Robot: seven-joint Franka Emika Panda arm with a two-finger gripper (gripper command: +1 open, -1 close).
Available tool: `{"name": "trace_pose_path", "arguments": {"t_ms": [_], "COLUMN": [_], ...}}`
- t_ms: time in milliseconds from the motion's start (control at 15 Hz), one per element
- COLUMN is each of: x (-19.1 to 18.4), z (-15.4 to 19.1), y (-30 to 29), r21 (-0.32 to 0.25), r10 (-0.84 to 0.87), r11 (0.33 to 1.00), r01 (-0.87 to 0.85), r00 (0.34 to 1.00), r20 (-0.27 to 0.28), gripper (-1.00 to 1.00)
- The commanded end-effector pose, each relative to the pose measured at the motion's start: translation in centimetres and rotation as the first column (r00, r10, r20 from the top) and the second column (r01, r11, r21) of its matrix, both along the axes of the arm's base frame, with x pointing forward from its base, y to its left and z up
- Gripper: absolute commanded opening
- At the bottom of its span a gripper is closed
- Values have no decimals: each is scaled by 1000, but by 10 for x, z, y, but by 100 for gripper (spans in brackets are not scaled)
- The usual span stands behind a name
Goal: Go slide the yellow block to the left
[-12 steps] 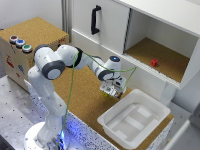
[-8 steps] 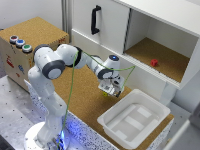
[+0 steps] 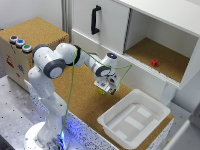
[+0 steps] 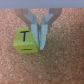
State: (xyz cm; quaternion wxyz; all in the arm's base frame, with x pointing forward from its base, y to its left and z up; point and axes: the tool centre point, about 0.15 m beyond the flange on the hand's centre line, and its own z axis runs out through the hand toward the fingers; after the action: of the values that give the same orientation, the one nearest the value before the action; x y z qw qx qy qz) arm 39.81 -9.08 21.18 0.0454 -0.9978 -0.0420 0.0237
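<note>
The yellow block (image 4: 26,41) is a small yellow-green cube with a black T on top, lying on the cork surface. In the wrist view my gripper (image 4: 39,45) is shut with nothing between its fingers. The fingers (image 4: 34,31) stand pressed together right against one side of the block. In the exterior view the gripper (image 3: 107,89) hangs low over the cork table, and the yellow block (image 3: 101,91) peeks out at its tips on the exterior view's left side.
A white tray (image 3: 115,112) sits just to the exterior view's right of the gripper. A small red block (image 3: 154,62) lies in the open cabinet shelf. A box with coloured buttons (image 3: 20,43) stands at the far left. The cabinet door has a black handle (image 3: 94,19).
The gripper has crept a little toward the exterior view's left, staying low over the cork. Only the yellow block has moved with it.
</note>
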Motion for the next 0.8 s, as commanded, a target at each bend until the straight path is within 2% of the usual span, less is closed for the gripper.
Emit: {"name": "trace_pose_path", "arguments": {"t_ms": [0,200,333,533,600,733], "x": [-10,-11,-12,-19,-23,-31], "z": [1,1,6,7,5,-2], "y": [26,29,30,36,40,52], "r21": [24,-13,-35,-25,-4,-14], "r10": [-25,7,54,121,136,181], "r11": [999,1000,998,993,991,983], "r01": [25,-7,-51,-119,-137,-180], "r00": [1000,1000,996,983,981,974], "r20": [0,23,74,135,135,135], "gripper": [-100,-100,-100,-100,-100,-100]}}
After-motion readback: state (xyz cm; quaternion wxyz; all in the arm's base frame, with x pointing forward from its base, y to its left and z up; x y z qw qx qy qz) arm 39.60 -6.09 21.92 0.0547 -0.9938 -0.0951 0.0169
